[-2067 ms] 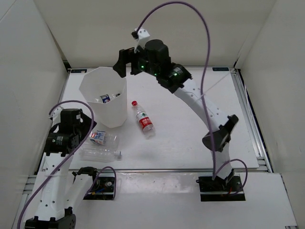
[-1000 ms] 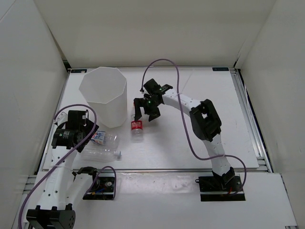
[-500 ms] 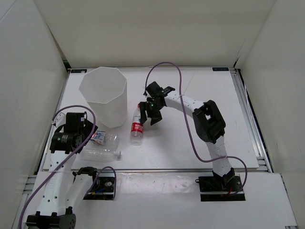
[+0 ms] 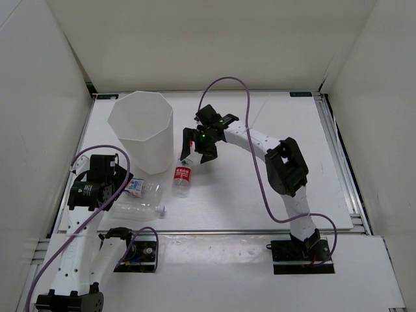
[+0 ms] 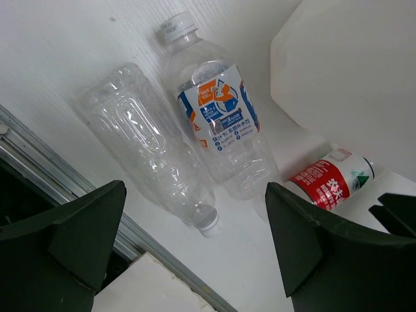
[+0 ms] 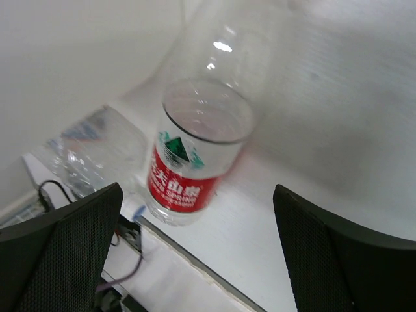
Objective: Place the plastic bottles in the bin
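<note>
A red-labelled plastic bottle [image 4: 182, 177] lies on the table just right of the tall white bin [image 4: 140, 130], its neck pointing up toward my right gripper [image 4: 197, 148]. That gripper hangs open over the neck end; in the right wrist view the red-labelled bottle [image 6: 195, 156] sits between and beyond the spread fingers, untouched. A blue-and-white-labelled bottle [image 5: 218, 123] and an unlabelled clear bottle [image 5: 153, 153] lie side by side below the bin. My left gripper [image 5: 198, 260] is open above them, holding nothing. The bin's inside is hidden.
The bin wall [image 5: 351, 78] stands close behind the bottles. A metal rail [image 5: 58, 169] marks the table's near edge beside the clear bottle. The right arm [image 4: 279, 162] arches over the table's middle, and its purple cable [image 4: 224, 81] loops above.
The red-labelled bottle has swung and slid left, closer to the bin. My right gripper has come down a long way toward the table. The left arm has barely moved.
</note>
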